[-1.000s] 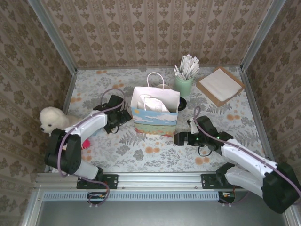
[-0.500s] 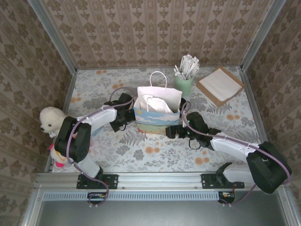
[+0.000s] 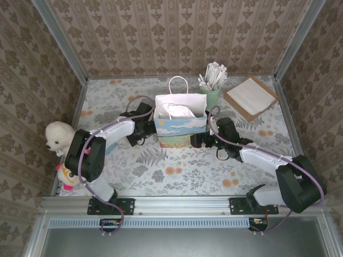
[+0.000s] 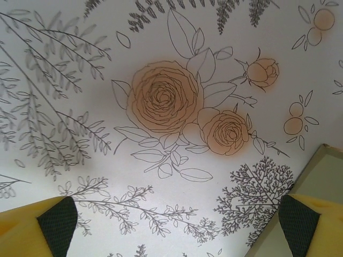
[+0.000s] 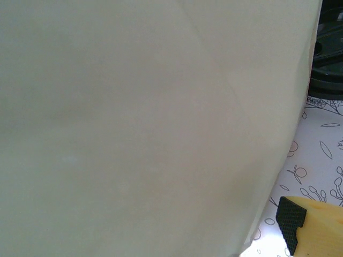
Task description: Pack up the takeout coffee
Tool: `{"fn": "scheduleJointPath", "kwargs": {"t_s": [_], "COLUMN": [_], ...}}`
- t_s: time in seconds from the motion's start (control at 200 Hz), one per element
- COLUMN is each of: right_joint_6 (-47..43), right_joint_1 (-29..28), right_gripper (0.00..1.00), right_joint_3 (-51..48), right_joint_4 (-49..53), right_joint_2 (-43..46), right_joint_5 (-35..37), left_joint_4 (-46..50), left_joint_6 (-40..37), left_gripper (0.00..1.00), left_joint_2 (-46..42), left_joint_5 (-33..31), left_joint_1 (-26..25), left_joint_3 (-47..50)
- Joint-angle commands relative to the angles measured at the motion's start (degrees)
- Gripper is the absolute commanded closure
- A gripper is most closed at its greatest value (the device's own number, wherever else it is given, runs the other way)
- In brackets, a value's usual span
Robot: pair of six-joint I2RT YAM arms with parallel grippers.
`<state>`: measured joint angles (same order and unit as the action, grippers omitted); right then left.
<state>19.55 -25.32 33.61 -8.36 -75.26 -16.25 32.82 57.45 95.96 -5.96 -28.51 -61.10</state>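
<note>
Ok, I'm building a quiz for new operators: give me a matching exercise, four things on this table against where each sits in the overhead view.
Things:
1 paper gift bag
2 white plush toy
3 green cup of white sticks
4 stack of white napkins

Places:
a far right corner
b left edge
c middle of the table
d just behind the bag's right end

Pairs: 1-c, 2-b, 3-d, 4-a

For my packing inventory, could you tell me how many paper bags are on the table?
1: the paper bag stands upright mid-table, beside the holder of white sticks. Nothing suggests a hidden second.
</note>
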Motion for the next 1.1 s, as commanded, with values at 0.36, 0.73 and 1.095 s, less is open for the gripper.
{"fn": "scheduleJointPath", "kwargs": {"t_s": [0.36,0.73,1.095], "right_joint_6": [-10.1,6.67,2.0], "right_joint_1": [1.11,13.11,28.43], "right_gripper": [0.0,0.0,0.0], "right_joint_3": [3.2,0.02,-6.77], "right_joint_4": [18.07,14.37,0.87], "right_joint_2": [30.61,31.91,13.49], "right_joint_5": [3.01,51.75,45.21], "left_joint_4": [0.95,-27.54,-48.36], "left_joint_6": [-11.44,-39.86,-52.94], "left_gripper": [0.0,0.0,0.0], "left_joint_2": [-24.26,-37.75,-22.45], "left_joint_5": [-12.7,-15.56,-3.51], "left_joint_1": [12.67,25.04,29.26], "left_joint_3": [7.22,26.34,31.21]}}
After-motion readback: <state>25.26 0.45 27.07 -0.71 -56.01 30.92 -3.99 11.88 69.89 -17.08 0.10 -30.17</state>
